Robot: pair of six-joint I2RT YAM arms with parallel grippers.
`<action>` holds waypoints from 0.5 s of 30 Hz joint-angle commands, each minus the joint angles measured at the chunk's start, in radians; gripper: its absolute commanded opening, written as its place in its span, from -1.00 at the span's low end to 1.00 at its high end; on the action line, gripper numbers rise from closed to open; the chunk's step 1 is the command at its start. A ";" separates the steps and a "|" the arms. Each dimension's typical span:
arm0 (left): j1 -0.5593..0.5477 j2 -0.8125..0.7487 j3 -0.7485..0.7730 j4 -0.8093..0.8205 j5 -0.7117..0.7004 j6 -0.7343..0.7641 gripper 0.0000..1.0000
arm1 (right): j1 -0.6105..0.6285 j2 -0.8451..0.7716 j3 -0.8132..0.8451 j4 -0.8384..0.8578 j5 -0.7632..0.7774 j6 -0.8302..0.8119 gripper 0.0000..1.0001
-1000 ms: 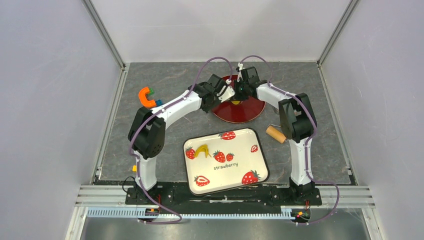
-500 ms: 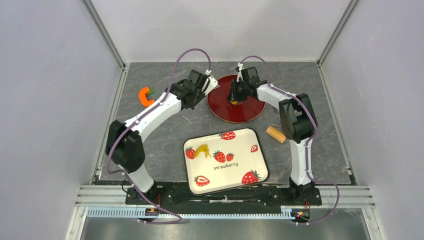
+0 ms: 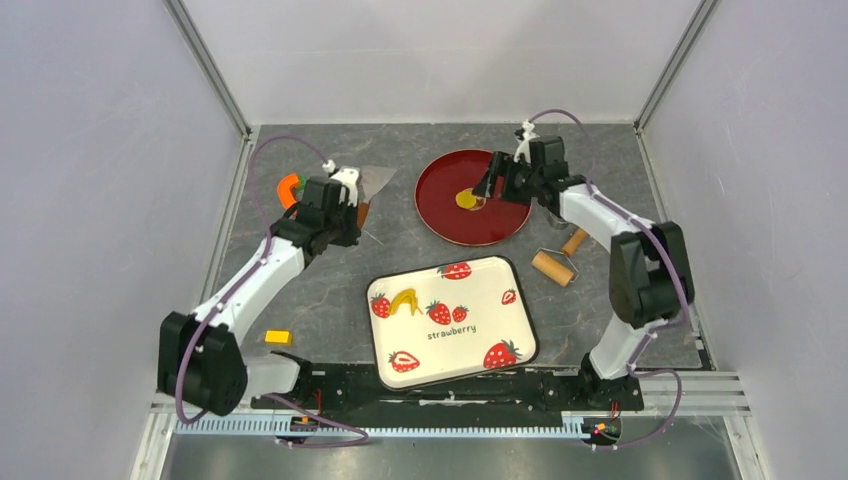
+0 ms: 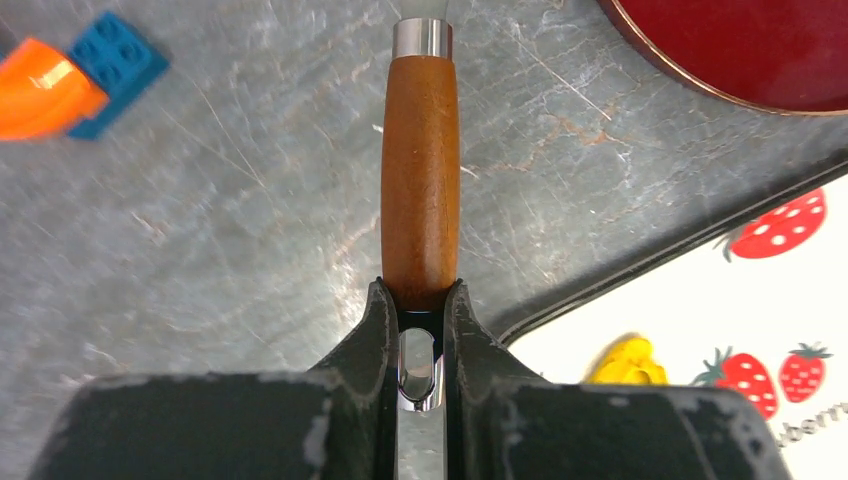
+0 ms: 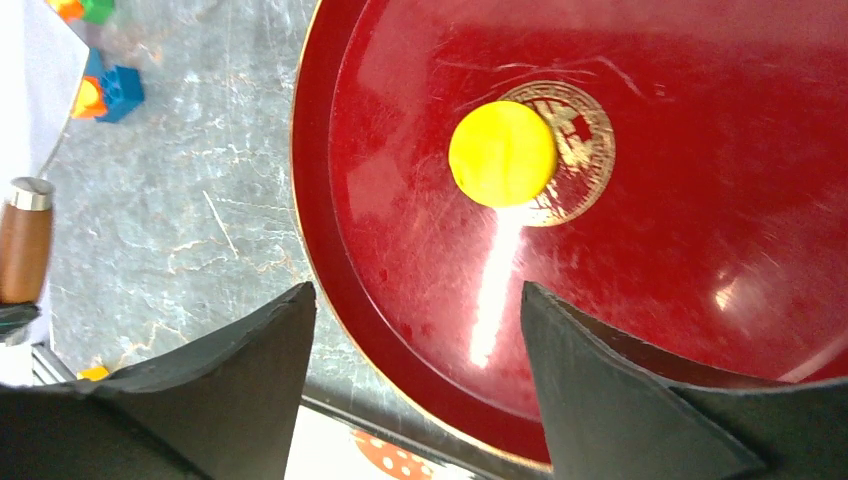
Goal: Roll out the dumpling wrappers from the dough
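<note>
A small flat round yellow dumpling wrapper lies near the middle of the red plate. My right gripper hovers over the plate just right of the wrapper, open and empty. My left gripper is left of the plate over the table, shut on the wooden handle of a metal scraper. A curved yellow scrap of dough lies on the strawberry tray.
A wooden rolling pin lies on the table right of the tray. An orange and blue toy sits at the far left. A small yellow block lies near the left arm's base. Grey walls enclose the table.
My left arm swung left, away from the plate, carrying the scraper. My right gripper opened and drew back to the right, leaving the yellow wrapper lying on the plate.
</note>
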 commanded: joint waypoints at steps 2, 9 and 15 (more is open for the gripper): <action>0.050 -0.140 -0.134 0.164 0.098 -0.223 -0.96 | -0.064 -0.182 -0.160 0.055 -0.016 -0.002 0.67; 0.094 -0.242 -0.272 0.158 0.050 -0.277 -0.96 | -0.119 -0.372 -0.375 0.041 -0.002 -0.064 0.96; 0.113 -0.228 -0.329 0.158 0.001 -0.291 -0.96 | -0.127 -0.453 -0.466 -0.015 0.051 -0.134 0.96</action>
